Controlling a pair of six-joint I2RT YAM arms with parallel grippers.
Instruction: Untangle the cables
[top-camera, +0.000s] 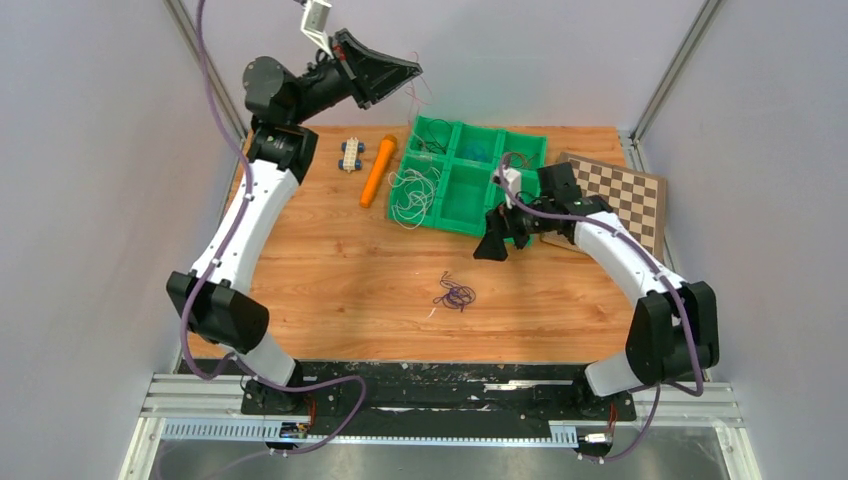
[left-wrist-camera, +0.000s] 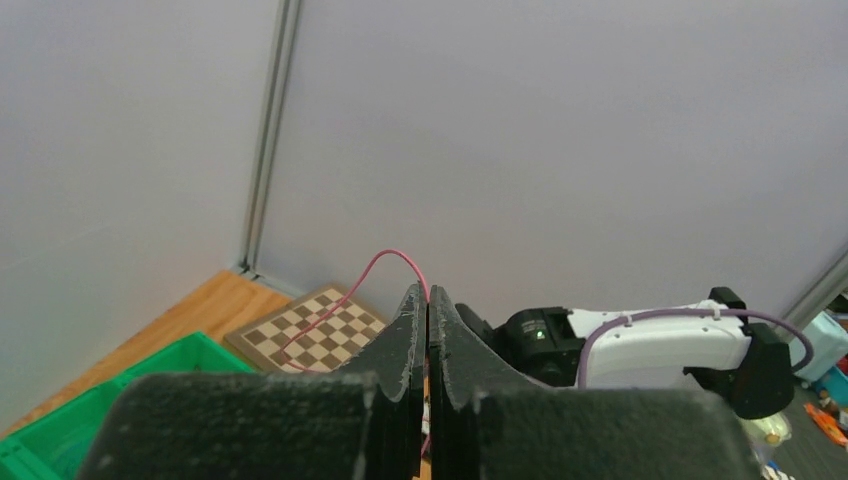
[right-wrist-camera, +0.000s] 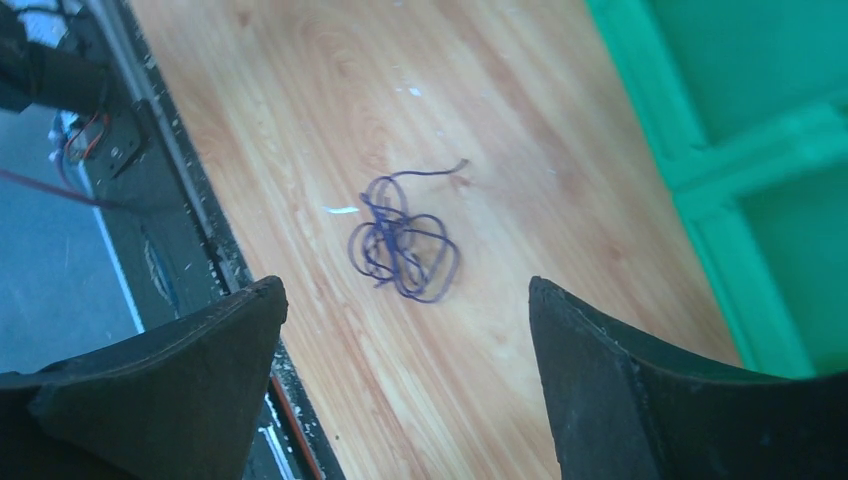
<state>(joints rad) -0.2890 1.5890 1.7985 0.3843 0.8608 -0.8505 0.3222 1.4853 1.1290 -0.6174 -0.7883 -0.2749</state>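
A purple cable (top-camera: 455, 295) lies in a small tangled clump on the wooden table; in the right wrist view this purple cable (right-wrist-camera: 402, 240) sits just ahead of the fingers. My right gripper (top-camera: 497, 240) (right-wrist-camera: 405, 288) hovers over the table with its jaws wide apart and nothing between them. My left gripper (top-camera: 412, 68) (left-wrist-camera: 428, 298) is raised high at the back, shut on a thin red cable (left-wrist-camera: 385, 258) that loops out of the fingertips and hangs down (top-camera: 414, 92). A white cable (top-camera: 412, 195) drapes over the front-left corner of the green tray.
A green compartment tray (top-camera: 455, 215) stands at the back centre, with a bluish wire (top-camera: 476, 152) in one cell. To its right a chessboard (top-camera: 625, 195) lies flat. An orange stick (top-camera: 378, 170) and a small toy block (top-camera: 350, 155) lie left of the tray.
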